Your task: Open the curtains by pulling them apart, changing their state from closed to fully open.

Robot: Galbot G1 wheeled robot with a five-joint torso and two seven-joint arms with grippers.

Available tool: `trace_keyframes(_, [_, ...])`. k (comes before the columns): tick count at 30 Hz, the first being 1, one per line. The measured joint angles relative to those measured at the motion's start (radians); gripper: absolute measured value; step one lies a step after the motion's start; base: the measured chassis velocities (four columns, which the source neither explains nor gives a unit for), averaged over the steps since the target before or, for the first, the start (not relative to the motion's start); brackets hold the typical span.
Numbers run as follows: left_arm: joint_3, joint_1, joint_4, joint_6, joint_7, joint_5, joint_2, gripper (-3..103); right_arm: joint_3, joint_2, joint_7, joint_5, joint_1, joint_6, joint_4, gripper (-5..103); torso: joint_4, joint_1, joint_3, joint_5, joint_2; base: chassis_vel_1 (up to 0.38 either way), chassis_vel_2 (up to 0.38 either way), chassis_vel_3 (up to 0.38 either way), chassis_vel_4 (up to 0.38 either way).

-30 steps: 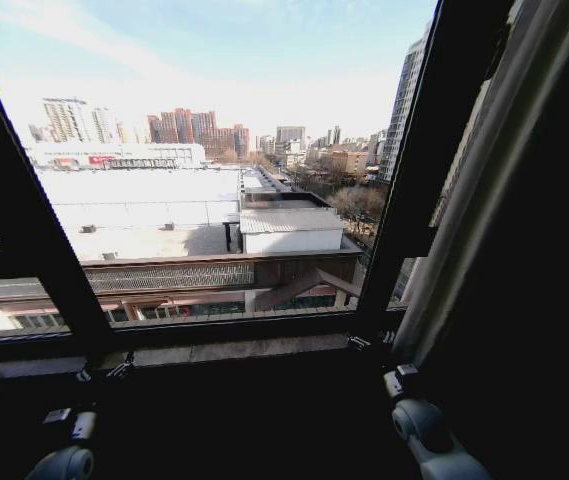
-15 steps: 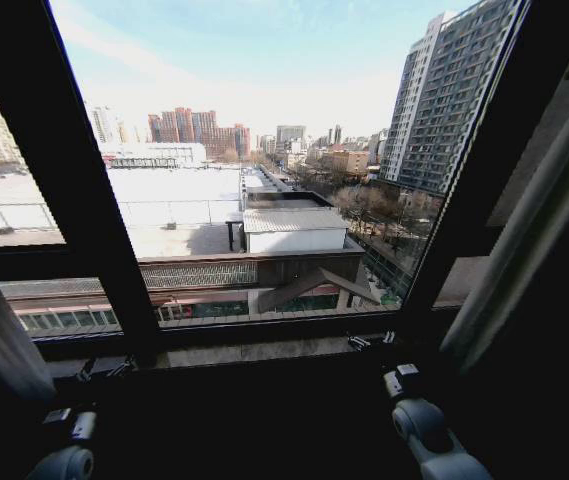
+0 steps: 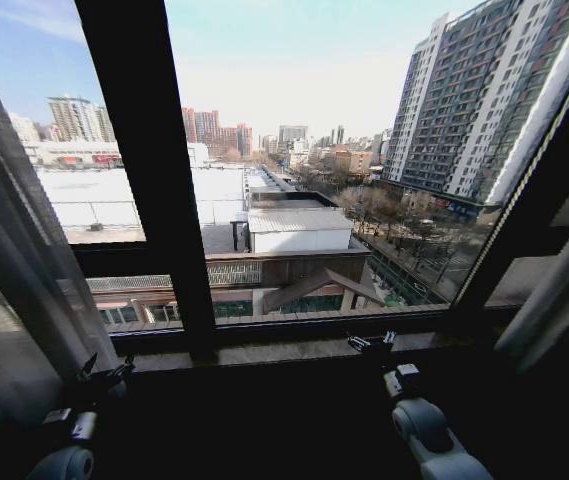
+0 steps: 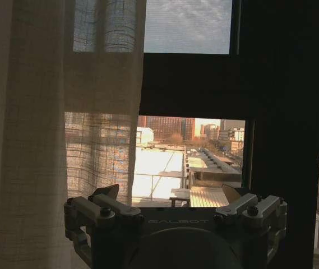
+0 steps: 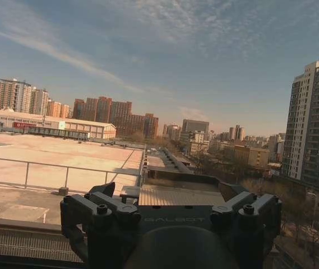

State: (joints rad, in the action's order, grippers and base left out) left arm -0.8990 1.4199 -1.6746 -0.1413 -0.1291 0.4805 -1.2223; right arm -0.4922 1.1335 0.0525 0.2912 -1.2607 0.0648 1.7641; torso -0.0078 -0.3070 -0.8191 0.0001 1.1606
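view swung left, two curtains [image 3: 14,290] parted

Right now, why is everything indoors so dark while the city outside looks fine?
Head view: bright daylight backlights the window frame and both grippers into silhouette, and straight bars bow at the edges. Left wrist view: the curtains glow, light passing through the weave.

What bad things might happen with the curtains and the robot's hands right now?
1. The left curtain hangs right beside the open left gripper; the thin cloth might snag on its fingers.
2. The right gripper is open near the sill, apart from the right curtain, so reaching for it might bump the window frame.
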Motion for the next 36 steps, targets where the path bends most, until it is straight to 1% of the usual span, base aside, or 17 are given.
trace_keyframes(7, [0.000, 0.000, 0.000, 0.000, 0.000, 0.000, 0.000, 100, 0.000, 0.000, 0.000, 0.000, 0.000, 0.000, 0.000, 100, 0.0003, 0.000, 0.000, 0.0000, 0.000, 0.302, 0.310, -0.296, -0.318])
trace_keyframes(11, [0.000, 0.000, 0.000, 0.000, 0.000, 0.000, 0.000, 100, 0.000, 0.000, 0.000, 0.000, 0.000, 0.000, 0.000, 100, 0.0008, 0.000, 0.000, -0.0008, 0.000, 0.144, 0.142, -0.110, -0.102])
trace_keyframes(13, [0.000, 0.000, 0.000, 0.000, 0.000, 0.000, 0.000, 100, 0.000, 0.000, 0.000, 0.000, 0.000, 0.000, 0.000, 100, 0.0009, 0.000, 0.000, -0.0008, 0.000, 0.062, 0.038, -0.024, -0.037])
trace_keyframes(14, [0.000, 0.000, 0.000, 0.000, 0.000, 0.000, 0.000, 100, 0.000, 0.000, 0.000, 0.000, 0.000, 0.000, 0.000, 100, 0.0001, 0.000, 0.000, -0.0004, 0.000, 0.000, 0.000, 0.000, 0.000])
trace_keyframes(16, [0.000, 0.000, 0.000, 0.000, 0.000, 0.000, 0.000, 100, 0.000, 0.000, 0.000, 0.000, 0.000, 0.000, 0.000, 100, -0.0001, 0.000, 0.000, 0.0007, 0.000, 0.000, 0.000, 0.000, 0.000])
trace_keyframes(19, [0.000, 0.000, 0.000, 0.000, 0.000, 0.000, 0.000, 100, 0.000, 0.000, 0.000, 0.000, 0.000, 0.000, 0.000, 100, -0.0004, 0.000, 0.000, 0.0007, 0.000, -0.037, -0.048, 0.026, 0.031])
trace_keyframes(24, [0.000, 0.000, 0.000, 0.000, 0.000, 0.000, 0.000, 100, 0.000, 0.000, 0.000, 0.000, 0.000, 0.000, 0.000, 100, 0.0003, 0.000, 0.000, 0.0003, 0.000, -0.037, -0.020, 0.016, 0.026])
trace_keyframes(26, [0.000, 0.000, 0.000, 0.000, 0.000, 0.000, 0.000, 100, 0.000, 0.000, 0.000, 0.000, 0.000, 0.000, 0.000, 100, 0.0006, 0.000, 0.000, -0.0009, 0.000, 0.000, 0.000, 0.000, 0.000])
trace_keyframes(36, [0.000, 0.000, 0.000, 0.000, 0.000, 0.000, 0.000, 100, 0.000, 0.000, 0.000, 0.000, 0.000, 0.000, 0.000, 100, 0.0002, 0.000, 0.000, 0.0002, 0.000, 0.000, 0.000, 0.000, 0.000])
